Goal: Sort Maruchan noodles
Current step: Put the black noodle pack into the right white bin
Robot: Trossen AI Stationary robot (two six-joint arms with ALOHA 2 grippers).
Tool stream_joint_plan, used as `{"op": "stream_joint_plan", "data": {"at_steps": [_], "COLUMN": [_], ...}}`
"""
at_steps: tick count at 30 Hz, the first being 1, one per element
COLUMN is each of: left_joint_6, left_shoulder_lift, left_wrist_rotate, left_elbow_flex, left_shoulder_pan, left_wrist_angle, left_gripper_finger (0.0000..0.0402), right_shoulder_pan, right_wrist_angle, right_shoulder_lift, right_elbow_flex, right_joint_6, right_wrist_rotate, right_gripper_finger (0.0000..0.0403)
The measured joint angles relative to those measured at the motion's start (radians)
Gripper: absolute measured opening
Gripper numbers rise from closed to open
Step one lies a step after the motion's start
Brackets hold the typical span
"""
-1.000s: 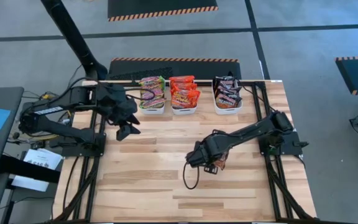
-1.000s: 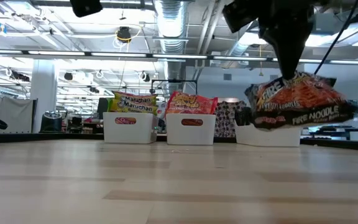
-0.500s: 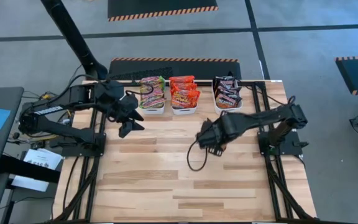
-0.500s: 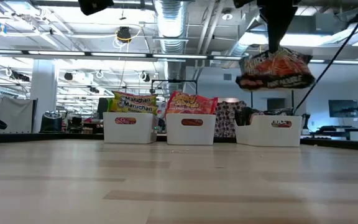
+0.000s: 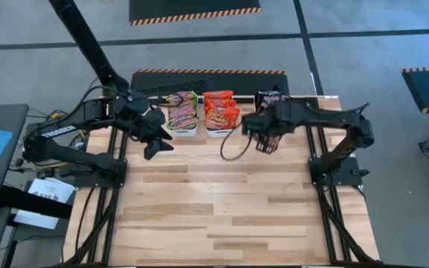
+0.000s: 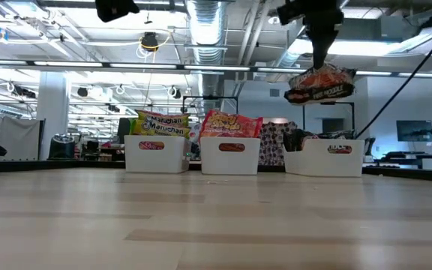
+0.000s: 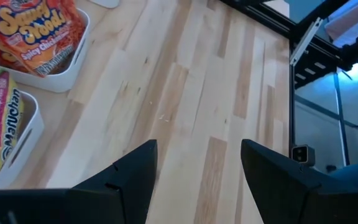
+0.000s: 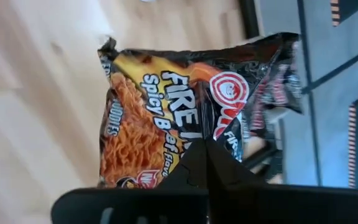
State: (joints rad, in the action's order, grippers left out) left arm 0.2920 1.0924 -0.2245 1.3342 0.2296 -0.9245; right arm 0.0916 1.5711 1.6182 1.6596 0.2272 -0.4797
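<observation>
Three bins stand in a row along the upper edge of the tabletop [image 5: 222, 201] in the high view. The left bin [image 5: 182, 128] holds packets [image 5: 182, 109], the middle bin [image 5: 220, 131] holds packets [image 5: 220, 109], and the right bin [image 6: 323, 157] sits under the right arm. The right gripper [image 5: 265, 143] hangs at upper centre-right, over that bin's near edge, with a packet [image 6: 319, 83] pinched below it. The left gripper [image 5: 157, 141] hovers just left of the left bin, in the upper left.

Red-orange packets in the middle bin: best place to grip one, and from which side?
Probably the top edge of a red-orange packet, coming straight down from above. The packets stand upright in the middle bin with their tops above the rim, and its walls block the sides. The left tool hangs open beside the bins.
</observation>
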Motion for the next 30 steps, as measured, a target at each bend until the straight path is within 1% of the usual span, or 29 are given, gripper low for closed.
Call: {"op": "stream_joint_plan", "data": {"at_steps": [5, 10, 15, 19, 25, 30], "left_joint_6": [0.0, 0.0, -0.001, -0.001, -0.002, -0.002], "left_shoulder_lift": [0.0, 0.0, 0.0, 0.0, 0.0, 0.0], "left_wrist_rotate": [0.0, 0.0, 0.008, 0.029, 0.029, 0.029], "left_elbow_flex": [0.0, 0.0, 0.0, 0.0, 0.0, 0.0], "left_shoulder_pan": [0.021, 0.047, 0.08, 0.108, 0.154, 0.187], "left_wrist_angle": [0.0, 0.0, 0.0, 0.0, 0.004, 0.01], "left_gripper_finger": [0.0217, 0.0217, 0.0217, 0.0217, 0.0217, 0.0217], "right_shoulder_pan": [0.132, 0.258, 0.354, 0.404, 0.431, 0.455], "right_wrist_angle": [0.0, 0.0, -0.036, -0.093, -0.131, -0.199], "right_shoulder_lift": [-0.002, 0.004, 0.006, 0.006, 0.006, 0.007], "right_elbow_flex": [0.0, 0.0, 0.0, 0.0, -0.001, -0.074], "right_joint_6": [-0.166, -0.334, -0.469, -0.541, -0.602, -0.631], "right_wrist_rotate": [-0.043, -0.046, -0.045, -0.045, -0.016, -0.015], "right_gripper_finger": [0.0003, 0.0003, 0.0003, 0.0003, 0.0003, 0.0003]}}
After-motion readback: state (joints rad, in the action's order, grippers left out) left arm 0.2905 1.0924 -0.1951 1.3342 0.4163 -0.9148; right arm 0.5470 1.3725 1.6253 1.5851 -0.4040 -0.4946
